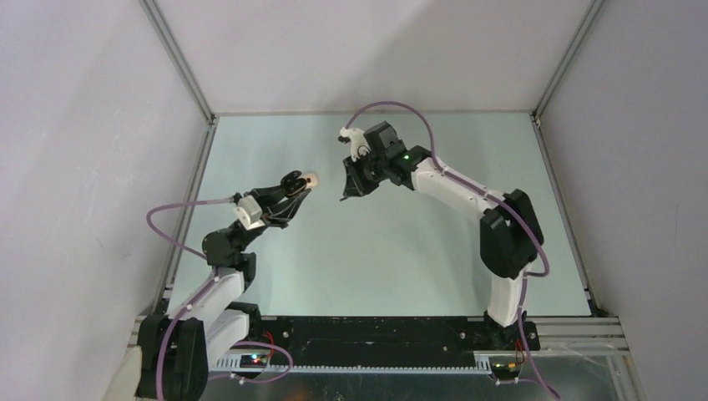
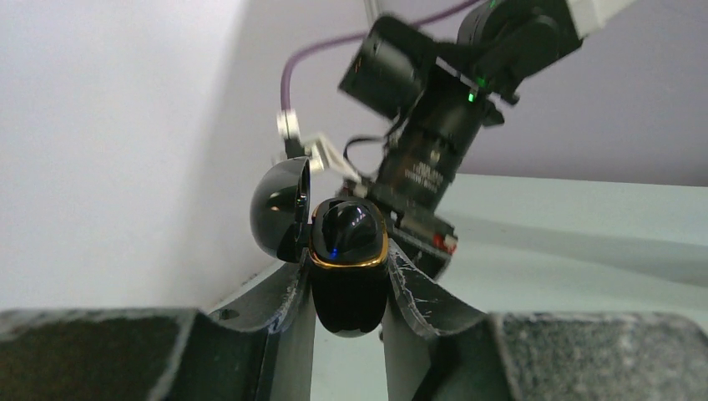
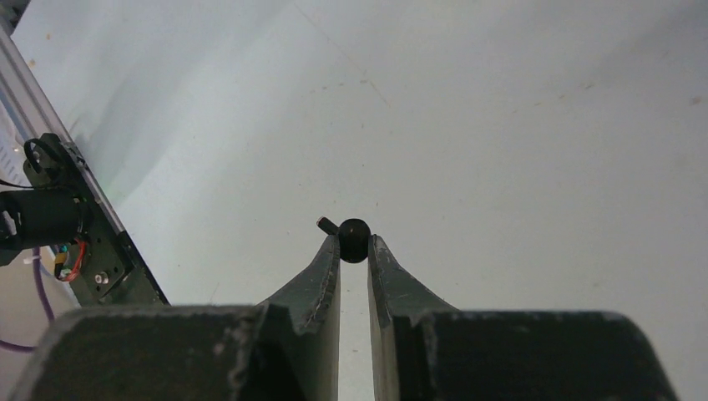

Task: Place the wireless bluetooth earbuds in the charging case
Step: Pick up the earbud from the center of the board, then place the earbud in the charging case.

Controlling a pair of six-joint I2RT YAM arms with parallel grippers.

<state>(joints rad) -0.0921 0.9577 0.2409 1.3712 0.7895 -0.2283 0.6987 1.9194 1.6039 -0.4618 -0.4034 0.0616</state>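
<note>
My left gripper (image 1: 299, 190) is shut on a glossy black charging case (image 2: 349, 280) with a gold rim and holds it above the table. The case's lid (image 2: 280, 209) stands open to the left, and a small blue light shows inside. In the top view the case (image 1: 292, 180) has a pale spot at its right end. My right gripper (image 1: 344, 197) hangs just right of the case, tips pointing down-left. In the right wrist view it (image 3: 354, 244) is shut on a tiny black stemmed earbud (image 3: 354, 236), stem sticking out left. The other earbuds are out of view.
The pale green table (image 1: 392, 251) is boxed in by white walls and aluminium frame posts (image 1: 179, 63). The right arm's wrist and camera (image 2: 434, 142) loom just behind the case in the left wrist view. The left arm's base and cables (image 3: 50, 217) show at the left.
</note>
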